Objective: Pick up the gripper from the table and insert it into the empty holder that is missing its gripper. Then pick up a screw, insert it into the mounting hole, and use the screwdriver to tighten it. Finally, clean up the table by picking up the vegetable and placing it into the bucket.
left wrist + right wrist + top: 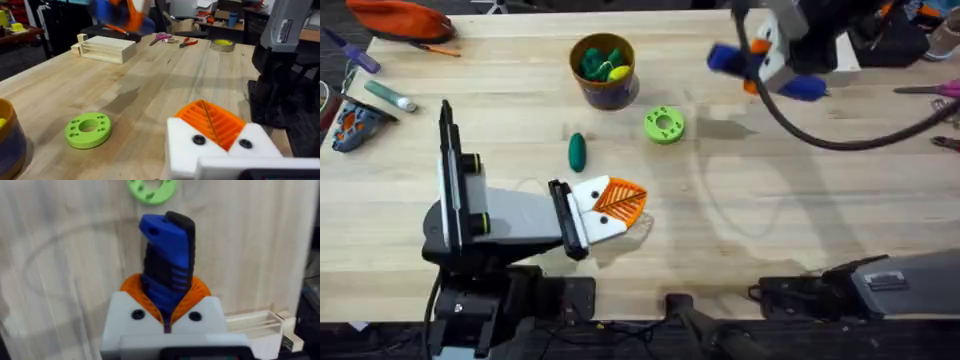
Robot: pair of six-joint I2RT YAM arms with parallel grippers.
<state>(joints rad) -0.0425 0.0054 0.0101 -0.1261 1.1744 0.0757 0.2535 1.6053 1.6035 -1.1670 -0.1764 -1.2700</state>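
Light wooden desk, plank-grained. Lime-green ring disc with small holes, lying flat near the middle. Pale wooden slotted box at the far edge. Roll of yellow tape, pliers and pink-handled scissors lying beyond it.

table: I see pale wood, lengthwise grain, satin sheen
screwdriver: I read blue plastic, smooth, with a black ribbed grip
right gripper: white matt plastic bases, orange ribbed pads
left gripper: same white plastic and orange ribbing from here
lime-green disc: matt plastic
slotted box: pale bare wood
vegetable: smooth dark green plastic
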